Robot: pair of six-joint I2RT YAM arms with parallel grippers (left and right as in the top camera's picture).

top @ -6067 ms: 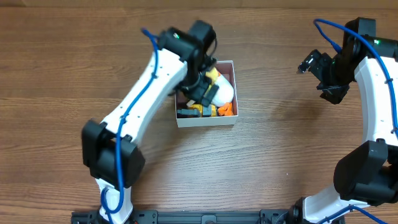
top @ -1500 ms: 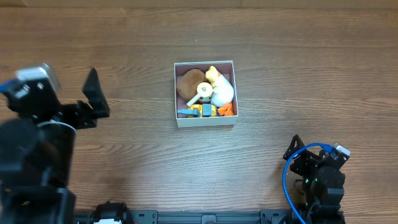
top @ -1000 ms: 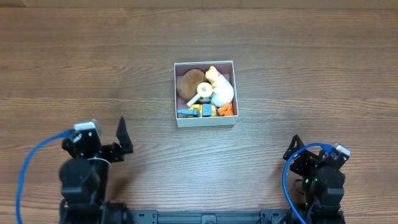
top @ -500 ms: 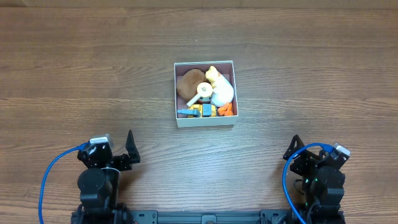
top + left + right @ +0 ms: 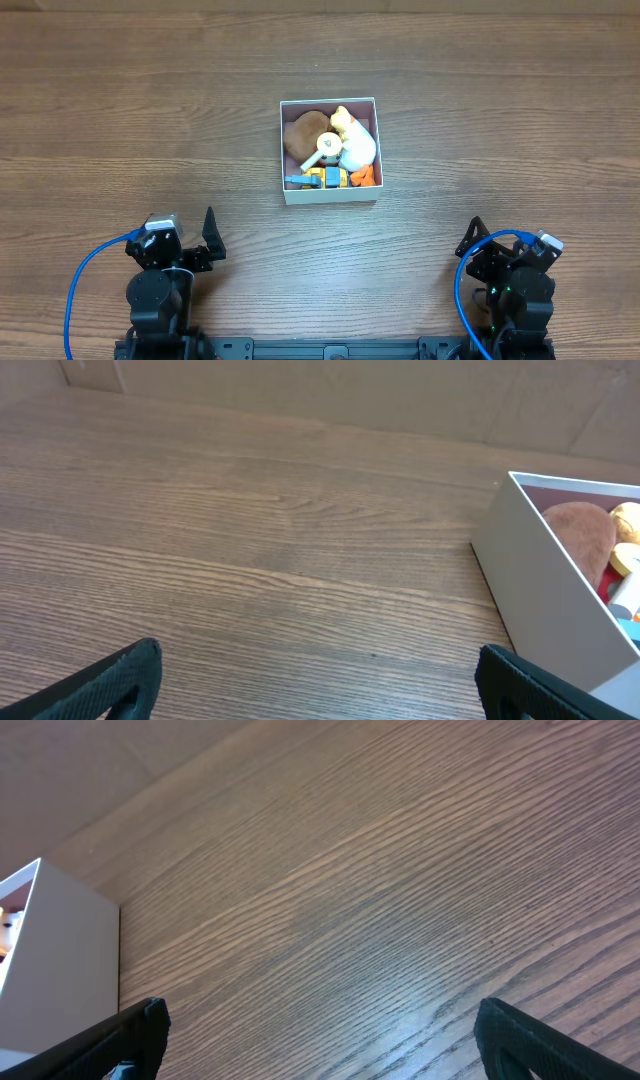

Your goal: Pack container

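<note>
container (image 5: 330, 194) well ahead of left gripper (image 5: 320, 685), right gripper (image 5: 320, 1040), both spread

The table (image 5: 250, 540) ahead of my left gripper (image 5: 315, 678) is wood-grained, smooth with a soft sheen. To that gripper's right, the container (image 5: 545, 605) has smooth matt white walls like card; the brown toy (image 5: 580, 532) inside looks soft, fuzzy cloth. My fingers (image 5: 125, 678) are matt black plastic.

The left arm (image 5: 158, 300) and right arm (image 5: 515, 295) sit folded compactly, apparently upright; the left tool (image 5: 318, 653) and right tool (image 5: 320, 1010) spread wide.
</note>
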